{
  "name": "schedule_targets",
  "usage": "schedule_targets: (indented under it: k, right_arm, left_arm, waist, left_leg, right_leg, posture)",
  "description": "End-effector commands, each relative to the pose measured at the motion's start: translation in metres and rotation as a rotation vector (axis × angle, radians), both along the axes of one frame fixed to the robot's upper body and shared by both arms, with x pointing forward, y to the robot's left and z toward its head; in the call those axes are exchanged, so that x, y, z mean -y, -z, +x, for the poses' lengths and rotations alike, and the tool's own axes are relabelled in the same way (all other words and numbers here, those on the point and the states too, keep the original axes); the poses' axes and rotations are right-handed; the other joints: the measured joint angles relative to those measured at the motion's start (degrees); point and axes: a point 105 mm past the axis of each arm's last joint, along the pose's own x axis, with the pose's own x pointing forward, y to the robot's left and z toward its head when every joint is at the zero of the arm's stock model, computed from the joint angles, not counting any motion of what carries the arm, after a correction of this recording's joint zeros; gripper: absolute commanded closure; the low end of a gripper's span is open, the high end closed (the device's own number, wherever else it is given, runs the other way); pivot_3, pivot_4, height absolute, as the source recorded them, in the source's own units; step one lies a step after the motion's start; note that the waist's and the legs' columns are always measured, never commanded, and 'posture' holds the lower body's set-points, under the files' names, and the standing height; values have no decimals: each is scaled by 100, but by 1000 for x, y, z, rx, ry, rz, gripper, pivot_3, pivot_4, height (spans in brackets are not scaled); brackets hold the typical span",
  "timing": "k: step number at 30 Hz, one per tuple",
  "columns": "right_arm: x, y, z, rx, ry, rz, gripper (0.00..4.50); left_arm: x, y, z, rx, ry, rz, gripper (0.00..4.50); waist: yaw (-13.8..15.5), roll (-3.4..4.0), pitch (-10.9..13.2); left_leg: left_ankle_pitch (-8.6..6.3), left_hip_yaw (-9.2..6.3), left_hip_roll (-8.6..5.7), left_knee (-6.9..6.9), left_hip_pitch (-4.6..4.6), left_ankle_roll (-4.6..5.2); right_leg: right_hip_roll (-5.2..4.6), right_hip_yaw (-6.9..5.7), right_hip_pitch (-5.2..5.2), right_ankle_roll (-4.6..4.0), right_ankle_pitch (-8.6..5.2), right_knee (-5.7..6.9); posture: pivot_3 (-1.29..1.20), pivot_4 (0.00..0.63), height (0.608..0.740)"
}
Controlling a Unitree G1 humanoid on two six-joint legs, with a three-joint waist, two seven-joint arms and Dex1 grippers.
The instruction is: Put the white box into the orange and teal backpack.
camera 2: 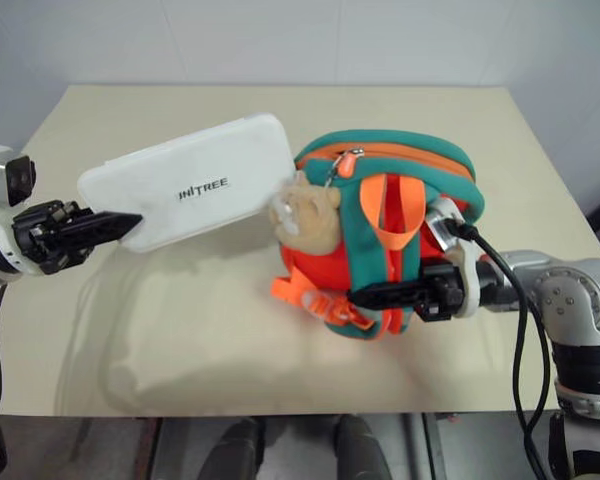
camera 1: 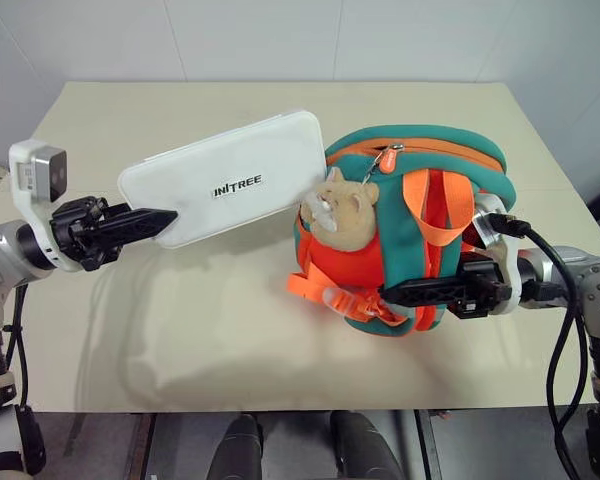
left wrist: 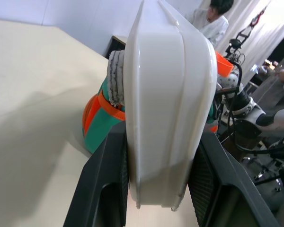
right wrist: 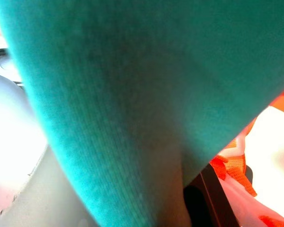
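The left gripper (camera 1: 165,217) is clamped on one end of the white box (camera 1: 225,178), holding it above the table (camera 1: 230,330) with its far end beside the orange and teal backpack (camera 1: 410,220), presumably for insertion. The right gripper (camera 1: 390,294), closed on a teal strap (camera 1: 430,300), steadies the bag. Both forearms reach inward, roughly level.

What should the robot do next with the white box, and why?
Probably lift the white box a bit higher and carry it over the top of the orange and teal backpack. The left pincer grips the box by one end, off the table, its far end beside the plush toy. The right pincer is pinching the backpack's teal strap. I cannot tell whether the zip is open.
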Motion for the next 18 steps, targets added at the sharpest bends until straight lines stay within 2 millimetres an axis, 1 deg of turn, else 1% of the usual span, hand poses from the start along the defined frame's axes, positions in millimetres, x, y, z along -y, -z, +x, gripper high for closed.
schedule_targets:
  k: [1, 5, 9, 12, 18]
  right_arm:
    - [-1, -5, -12, 21, -30, 0, 4474]
    - [-2, -4, -14, 18, -27, 0, 4474]
    - [-3, -3, -15, 18, -27, 0, 4474]
    - [-3, -3, -14, 18, -26, 1, 4474]
    - [-5, -3, -13, 19, -29, 1, 4474]
  left_arm:
    - [-3, -21, 2, 95, 9, -21, 3185]
    - [-1, -22, 3, 89, 40, -27, 3185]
    - [5, -17, 0, 72, 86, -11, 3185]
    - [8, -17, -3, 72, 113, -10, 3185]
    - [7, -30, -8, 94, 127, -70, 3185]
  waist:
    - [27, 0, 0]
    - [27, 0, 0]
    - [23, 0, 0]
    - [27, 0, 0]
    - [37, 0, 0]
  left_leg:
    - [0, -2, 0, 4, -1, 0]
    - [0, -1, 0, 8, -1, 0]
    - [0, -2, 1, 8, -1, 1]
    - [0, -2, 1, 10, -2, 1]
    - [0, -2, 1, 12, -2, 1]
  right_leg:
    - [2, -2, 0, 0, 0, 1]
    - [1, 0, 0, 1, 1, 3]
    - [2, -1, 0, 1, 1, 7]
    - [2, -1, 0, 1, 1, 8]
    - [2, -1, 0, 2, 1, 10]
  posture:
    - [0, 150, 740]
    - [0, 150, 740]
    - [0, 150, 740]
    - [0, 150, 740]
    - [0, 150, 740]
